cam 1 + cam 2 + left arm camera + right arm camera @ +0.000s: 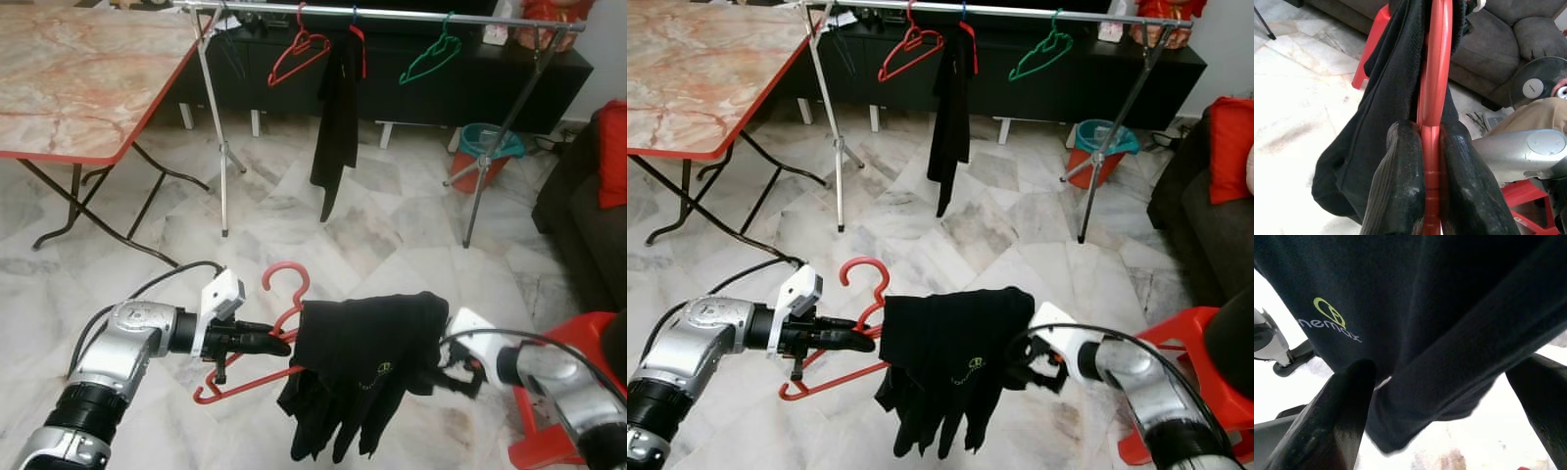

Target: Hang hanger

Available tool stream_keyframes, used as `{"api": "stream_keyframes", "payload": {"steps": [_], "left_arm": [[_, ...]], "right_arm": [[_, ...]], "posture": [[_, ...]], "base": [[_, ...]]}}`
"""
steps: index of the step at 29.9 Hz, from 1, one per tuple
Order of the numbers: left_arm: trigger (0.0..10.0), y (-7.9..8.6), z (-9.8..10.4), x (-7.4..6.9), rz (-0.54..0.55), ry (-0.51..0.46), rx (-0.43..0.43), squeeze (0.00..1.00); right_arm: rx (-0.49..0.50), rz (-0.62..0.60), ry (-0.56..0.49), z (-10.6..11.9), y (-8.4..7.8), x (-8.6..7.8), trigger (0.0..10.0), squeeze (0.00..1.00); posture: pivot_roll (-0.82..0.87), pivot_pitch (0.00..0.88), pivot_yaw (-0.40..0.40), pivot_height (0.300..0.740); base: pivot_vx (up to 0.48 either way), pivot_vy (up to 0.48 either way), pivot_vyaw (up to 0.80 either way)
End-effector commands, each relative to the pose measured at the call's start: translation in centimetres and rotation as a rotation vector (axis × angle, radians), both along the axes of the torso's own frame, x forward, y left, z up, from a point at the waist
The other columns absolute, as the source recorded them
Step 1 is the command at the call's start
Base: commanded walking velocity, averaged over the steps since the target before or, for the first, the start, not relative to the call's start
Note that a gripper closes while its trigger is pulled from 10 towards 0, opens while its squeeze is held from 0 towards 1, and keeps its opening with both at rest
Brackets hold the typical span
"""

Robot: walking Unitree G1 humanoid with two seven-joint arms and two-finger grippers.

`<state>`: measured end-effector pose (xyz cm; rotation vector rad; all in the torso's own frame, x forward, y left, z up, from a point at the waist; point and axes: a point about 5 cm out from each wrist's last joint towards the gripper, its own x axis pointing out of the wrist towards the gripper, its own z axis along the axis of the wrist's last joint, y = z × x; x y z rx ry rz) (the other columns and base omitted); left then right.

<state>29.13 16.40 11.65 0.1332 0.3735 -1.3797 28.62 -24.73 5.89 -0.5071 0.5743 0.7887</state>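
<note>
A red hanger (287, 282) with a black garment (367, 357) draped over it is held low over the floor. My left gripper (279, 345) is shut on the hanger's bar beside the hook; in the left wrist view its fingers (1400, 181) pinch the red plastic. My right gripper (444, 375) sits at the garment's right edge. In the right wrist view this gripper (1442, 367) stands open, its fingers spread wide with the cloth (1440, 308) hanging just beyond them. The clothes rail (392, 12) runs across the back, carrying a red hanger (299, 54), a green hanger (431, 57) and a hanging black garment (338, 117).
A marble-topped folding table (78, 78) stands at the left. A red bucket with a teal liner (490, 142) sits by the rail's right leg. A red stool (578, 338) and a dark sofa (578, 215) are on the right. Open marble floor lies between me and the rail.
</note>
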Motion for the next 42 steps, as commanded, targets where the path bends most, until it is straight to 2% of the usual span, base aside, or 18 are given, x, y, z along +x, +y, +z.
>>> {"api": "stream_keyframes", "payload": {"steps": [1,11,12,13,14,15,28,42], "left_arm": [[0.0,-0.5,0.8,0.0,-0.023,-0.026,-0.043,0.00],[0.0,-0.6,1.1,0.0,-0.033,-0.026,-0.055,0.00],[0.0,-0.6,1.1,0.0,-0.034,-0.026,-0.055,0.00],[0.0,-0.6,1.1,0.0,-0.035,-0.026,-0.056,0.00],[0.0,-0.6,1.1,0.0,-0.035,-0.026,-0.056,0.00],[0.0,-0.6,1.2,0.0,-0.035,-0.026,-0.057,0.00],[0.0,-0.7,1.4,0.0,-0.041,-0.022,-0.071,0.00],[0.0,-0.8,1.4,-0.1,-0.038,-0.019,-0.075,0.00]], "right_arm": [[0.007,-0.014,0.012,-0.4,-0.2,-0.3,10.0,0.00],[0.062,0.007,0.027,-1.0,1.0,-0.2,9.9,0.00],[0.070,0.003,0.028,-1.0,1.0,-0.2,3.1,0.00],[0.076,0.000,0.029,-1.1,1.1,-0.1,1.2,0.00],[0.076,0.000,0.029,-1.1,1.1,-0.1,1.2,0.00],[0.080,0.003,0.035,-1.1,1.1,-0.2,0.0,0.00],[0.073,-0.011,0.029,-1.4,1.0,0.1,0.0,0.00],[0.123,-0.011,0.003,-1.2,1.6,0.5,0.0,0.00]], "posture": [[0.00,0.109,-0.086,0.740],[0.00,0.106,-0.086,0.740],[0.01,0.106,-0.086,0.740],[0.01,0.106,-0.086,0.740],[0.01,0.106,-0.086,0.740],[0.01,0.106,-0.086,0.740],[0.01,0.106,-0.086,0.740],[0.01,0.105,-0.084,0.740]], "base": [[0.000,0.000,0.00],[0.000,0.000,0.00],[0.000,0.000,0.00],[0.000,0.000,0.00],[0.000,0.000,0.00],[0.000,0.000,0.00],[0.000,0.000,0.00],[0.000,0.000,0.00]]}}
